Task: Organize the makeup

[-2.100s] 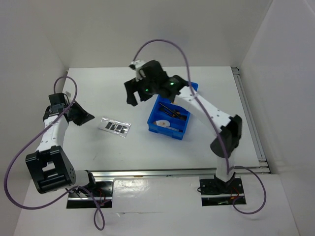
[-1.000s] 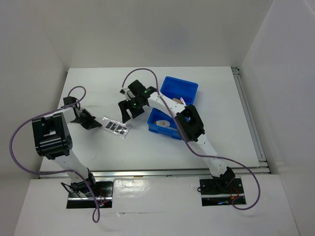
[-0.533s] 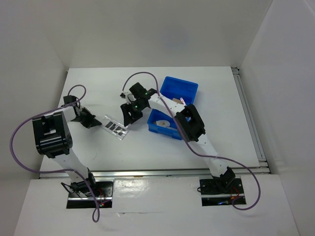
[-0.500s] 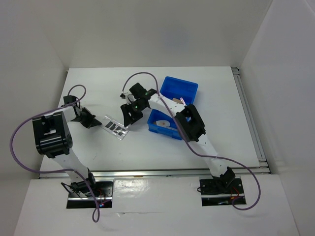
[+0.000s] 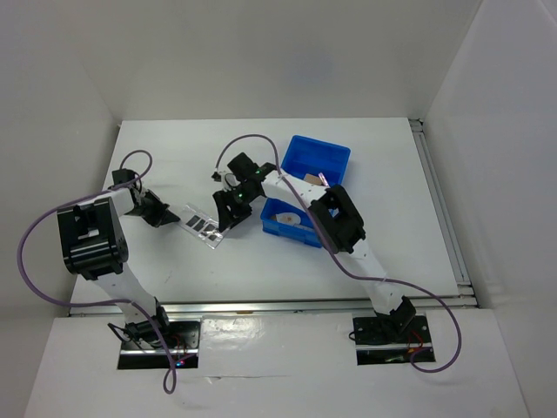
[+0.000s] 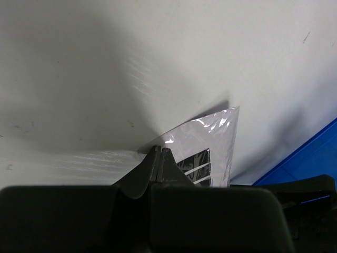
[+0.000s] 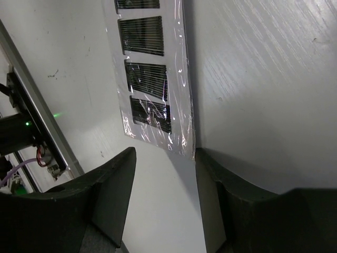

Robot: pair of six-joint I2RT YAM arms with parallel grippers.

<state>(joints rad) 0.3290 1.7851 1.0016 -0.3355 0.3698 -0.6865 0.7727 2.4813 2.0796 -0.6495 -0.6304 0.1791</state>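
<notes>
Left tool (image 6: 159, 156): jaws pressed together, tips at a corner of the silver-grey palette strip (image 5: 205, 226), which lies on the table (image 5: 261, 270). Right tool (image 7: 166, 161): jaws spread astride the strip's other end. It looks like the pickup step, next needing a firm pinch, then carriage to the blue bin (image 5: 306, 150).

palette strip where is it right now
In the top view the palette strip lies on the table left of the blue bin, between the left pincer and right pincer.

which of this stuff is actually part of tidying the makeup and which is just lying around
Job: palette strip on the table; white compact in the bin.
Just there: blue bin; purple cables; metal rail.
</notes>
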